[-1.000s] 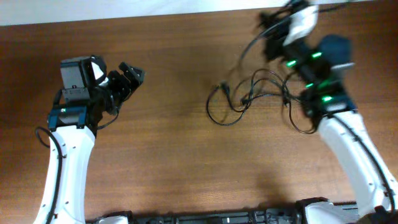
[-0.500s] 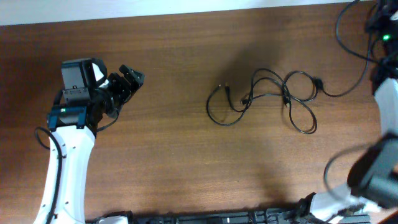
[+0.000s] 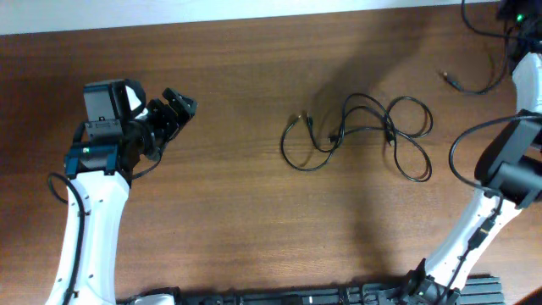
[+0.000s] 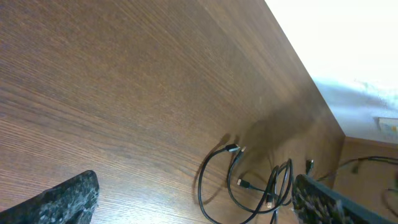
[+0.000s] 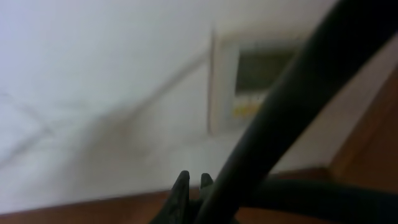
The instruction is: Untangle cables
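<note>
One tangled bundle (image 3: 337, 137), one loose cable (image 3: 451, 80) apart.

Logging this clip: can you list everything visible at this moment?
cable bundle: one tangle of thin cords, black, table centre-right
loose cable: one, black, far right corner, plug end apart from the bundle
table: one, brown wood
wall plate: one, pale, on a white wall, blurred
left gripper: one, black, table's left side, fingers apart, empty
right gripper: one, black, beyond the far right corner, fingers closed on the loose cable
</note>
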Available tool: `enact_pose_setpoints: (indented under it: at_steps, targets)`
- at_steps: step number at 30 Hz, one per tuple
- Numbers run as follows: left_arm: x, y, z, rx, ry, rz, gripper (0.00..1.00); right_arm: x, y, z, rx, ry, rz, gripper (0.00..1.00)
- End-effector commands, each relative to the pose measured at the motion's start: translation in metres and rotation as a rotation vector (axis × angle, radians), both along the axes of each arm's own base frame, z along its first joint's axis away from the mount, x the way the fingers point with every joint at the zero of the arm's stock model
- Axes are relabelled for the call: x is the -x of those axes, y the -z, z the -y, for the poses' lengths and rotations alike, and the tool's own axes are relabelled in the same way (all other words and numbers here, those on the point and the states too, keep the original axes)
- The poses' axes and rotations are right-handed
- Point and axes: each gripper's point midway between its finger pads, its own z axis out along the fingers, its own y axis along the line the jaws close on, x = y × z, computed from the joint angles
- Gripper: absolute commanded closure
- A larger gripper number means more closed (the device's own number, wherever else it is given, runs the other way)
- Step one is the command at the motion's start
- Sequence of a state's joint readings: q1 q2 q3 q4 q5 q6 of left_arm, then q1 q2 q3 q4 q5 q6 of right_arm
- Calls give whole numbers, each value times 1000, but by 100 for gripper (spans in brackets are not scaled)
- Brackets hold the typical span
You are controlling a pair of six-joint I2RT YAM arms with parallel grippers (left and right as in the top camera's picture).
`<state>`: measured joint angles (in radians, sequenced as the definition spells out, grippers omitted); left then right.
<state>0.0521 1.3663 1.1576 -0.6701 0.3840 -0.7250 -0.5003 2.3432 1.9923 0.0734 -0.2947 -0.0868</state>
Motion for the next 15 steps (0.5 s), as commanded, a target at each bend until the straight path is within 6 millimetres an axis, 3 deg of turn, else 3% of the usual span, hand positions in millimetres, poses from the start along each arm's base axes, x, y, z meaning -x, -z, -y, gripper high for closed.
enact_pose_setpoints:
  at_steps: [1, 4, 5, 7, 8, 12, 15]
  targets:
    - [-1, -3, -2, -19, 3, 12, 1, 8, 118, 7, -88, 52, -242, 92]
    - [-1, -3, -2, -19, 3, 12, 1, 24, 171, -3, -163, 48, -387, 83]
    - [-1, -3, -2, -19, 3, 12, 1, 30, 178, -6, -182, 47, -425, 77]
    - [-1, -3, -2, -19, 3, 12, 1, 36, 181, -10, -205, 47, -461, 13]
    - [-1, -3, -2, -19, 3, 12, 1, 40, 180, -12, -212, 46, -477, 1]
    - [-1, -3, -2, -19, 3, 12, 1, 61, 157, -23, -250, 47, -551, 2]
    - [-1, -3, -2, -19, 3, 12, 1, 70, 108, -28, -238, 48, -528, 2]
